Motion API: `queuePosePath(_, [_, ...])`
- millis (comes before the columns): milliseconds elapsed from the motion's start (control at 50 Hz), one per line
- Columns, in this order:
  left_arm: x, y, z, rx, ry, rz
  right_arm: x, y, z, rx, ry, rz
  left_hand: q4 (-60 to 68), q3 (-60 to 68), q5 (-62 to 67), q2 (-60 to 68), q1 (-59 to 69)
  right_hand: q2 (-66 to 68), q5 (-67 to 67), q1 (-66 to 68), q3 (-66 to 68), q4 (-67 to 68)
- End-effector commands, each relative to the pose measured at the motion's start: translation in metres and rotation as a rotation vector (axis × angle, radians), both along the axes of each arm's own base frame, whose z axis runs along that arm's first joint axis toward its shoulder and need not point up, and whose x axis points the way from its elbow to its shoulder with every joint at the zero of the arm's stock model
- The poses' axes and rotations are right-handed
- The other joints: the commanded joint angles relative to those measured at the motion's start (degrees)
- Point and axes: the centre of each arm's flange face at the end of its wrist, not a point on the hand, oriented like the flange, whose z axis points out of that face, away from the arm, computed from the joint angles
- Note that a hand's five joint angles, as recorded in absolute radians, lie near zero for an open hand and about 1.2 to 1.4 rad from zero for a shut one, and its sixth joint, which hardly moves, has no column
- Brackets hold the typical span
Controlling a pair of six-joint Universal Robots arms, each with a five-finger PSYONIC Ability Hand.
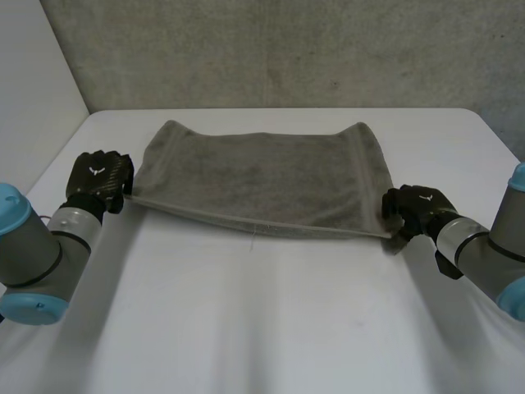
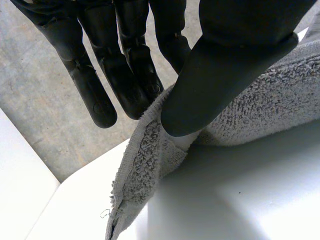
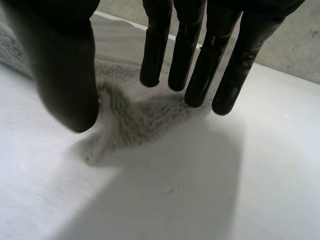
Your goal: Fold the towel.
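A grey towel (image 1: 262, 176) lies spread across the white table (image 1: 271, 328), its near edge slightly raised at the left. My left hand (image 1: 100, 179) is at the towel's near left corner. In the left wrist view its thumb (image 2: 225, 75) pinches the towel's edge (image 2: 150, 150) against the fingers, lifting it off the table. My right hand (image 1: 414, 209) is at the near right corner. In the right wrist view its fingers (image 3: 200, 65) are straight and spread from the thumb (image 3: 65, 75), hovering over the towel's corner (image 3: 135, 125), which lies rumpled on the table.
A grey concrete wall (image 1: 287, 49) rises behind the table's far edge. A white panel (image 1: 33, 82) stands at the far left. A broad bare stretch of table runs between the towel and the near edge.
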Motion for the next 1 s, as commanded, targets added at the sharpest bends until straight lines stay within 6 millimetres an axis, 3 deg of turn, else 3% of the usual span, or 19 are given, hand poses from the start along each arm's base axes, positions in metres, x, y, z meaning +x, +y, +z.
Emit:
queuePosePath(20, [0.001, -0.001, 0.001, -0.002, 0.001, 0.002, -0.004, -0.009, -0.002, -0.019, 0.029, -0.047, 10.22, 10.31, 20.41, 10.29, 10.72, 12.17, 11.97, 12.04, 12.03, 12.17])
queuePosePath(60, [0.001, -0.001, 0.001, -0.001, 0.000, 0.002, -0.005, -0.010, -0.001, -0.025, 0.035, -0.057, 10.22, 10.31, 20.41, 10.29, 10.72, 17.93, 17.73, 17.80, 17.79, 17.93])
queuePosePath(100, [0.001, -0.001, 0.001, -0.002, 0.001, 0.002, -0.008, -0.011, 0.001, -0.032, 0.041, -0.076, 10.22, 10.31, 20.41, 10.29, 10.72, 37.93, 37.73, 37.80, 37.79, 37.93])
queuePosePath(220, [0.001, 0.000, 0.001, -0.001, 0.000, 0.004, -0.009, -0.011, 0.010, -0.081, 0.060, -0.068, 10.22, 10.31, 20.41, 10.29, 10.72, 38.05, 37.86, 37.93, 37.91, 38.06])
queuePosePath(260, [0.000, 0.001, 0.005, -0.010, 0.002, -0.001, -0.010, -0.004, 0.038, -0.171, 0.077, -0.051, 10.22, 10.31, 20.41, 10.29, 10.72, 38.05, 37.86, 37.93, 37.91, 38.06])
queuePosePath(280, [0.000, 0.001, 0.005, -0.010, 0.002, -0.001, -0.010, -0.004, 0.038, -0.171, 0.077, -0.050, 10.22, 10.31, 20.41, 10.29, 10.72, 38.05, 37.86, 37.93, 37.91, 38.06])
queuePosePath(320, [0.001, 0.008, 0.013, -0.021, 0.000, -0.005, -0.009, 0.005, 0.073, -0.280, 0.076, -0.032, 10.22, 10.31, 20.41, 10.29, 10.72, 38.05, 37.86, 37.93, 37.91, 38.06])
queuePosePath(380, [0.001, 0.011, 0.022, -0.043, 0.002, -0.005, -0.009, 0.009, 0.091, -0.331, 0.066, -0.020, 10.22, 10.31, 20.41, 10.29, 10.72, 38.05, 37.86, 37.93, 37.91, 38.06])
queuePosePath(420, [0.001, 0.019, 0.046, -0.100, 0.006, -0.011, -0.014, 0.015, 0.120, -0.412, 0.055, -0.015, 10.22, 10.31, 20.41, 10.29, 10.72, 38.05, 37.86, 37.93, 37.91, 38.06])
queuePosePath(440, [0.001, 0.019, 0.046, -0.100, 0.006, -0.011, -0.014, 0.015, 0.120, -0.412, 0.055, -0.015, 10.22, 10.31, 20.41, 10.29, 10.72, 38.05, 37.86, 37.93, 37.91, 38.06])
queuePosePath(480, [0.002, 0.030, 0.071, -0.152, 0.013, -0.013, -0.020, 0.020, 0.143, -0.467, 0.057, -0.014, 10.22, 10.31, 20.41, 10.29, 10.72, 38.05, 37.86, 37.93, 37.91, 38.06])
queuePosePath(580, [0.006, 0.048, 0.097, -0.179, 0.013, -0.008, -0.025, 0.037, 0.154, -0.443, 0.123, 0.049, 10.22, 10.31, 20.41, 10.29, 10.72, 38.05, 37.86, 37.93, 37.91, 38.06])
queuePosePath(660, [0.008, 0.062, 0.096, -0.130, 0.002, -0.012, -0.035, 0.045, 0.149, -0.403, 0.239, 0.084, 10.22, 10.31, 20.41, 10.29, 10.72, 38.05, 37.86, 37.93, 37.91, 38.06])
queuePosePath(700, [0.009, 0.077, 0.090, -0.053, -0.015, -0.030, -0.040, 0.057, 0.141, -0.336, 0.373, 0.141, 10.22, 10.31, 20.41, 10.29, 10.72, 38.05, 37.86, 37.93, 37.91, 38.06])
queuePosePath(780, [0.009, 0.092, 0.086, 0.016, -0.053, -0.064, -0.041, 0.072, 0.138, -0.274, 0.479, 0.213, 10.22, 10.31, 20.41, 10.29, 10.72, 38.05, 37.86, 37.93, 37.91, 38.06])
queuePosePath(820, [0.012, 0.100, 0.085, 0.047, -0.075, -0.074, -0.042, 0.080, 0.144, -0.272, 0.512, 0.238, 10.22, 10.31, 20.41, 10.29, 10.72, 38.05, 37.86, 37.93, 37.91, 38.06])
queuePosePath(860, [0.014, 0.113, 0.089, 0.073, -0.104, -0.094, -0.045, 0.090, 0.167, -0.336, 0.527, 0.218, 10.22, 10.31, 20.41, 10.29, 10.72, 38.05, 37.86, 37.93, 37.91, 38.06])
queuePosePath(900, [0.014, 0.118, 0.092, 0.079, -0.106, -0.106, -0.046, 0.092, 0.175, -0.370, 0.523, 0.209, 10.22, 10.31, 20.41, 10.29, 10.72, 38.05, 37.86, 37.93, 37.91, 38.06])
queuePosePath(1000, [0.015, 0.117, 0.101, 0.043, -0.100, -0.100, -0.045, 0.090, 0.177, -0.399, 0.505, 0.243, 10.22, 10.31, 20.41, 10.29, 10.72, 38.05, 37.86, 37.93, 37.91, 38.06])
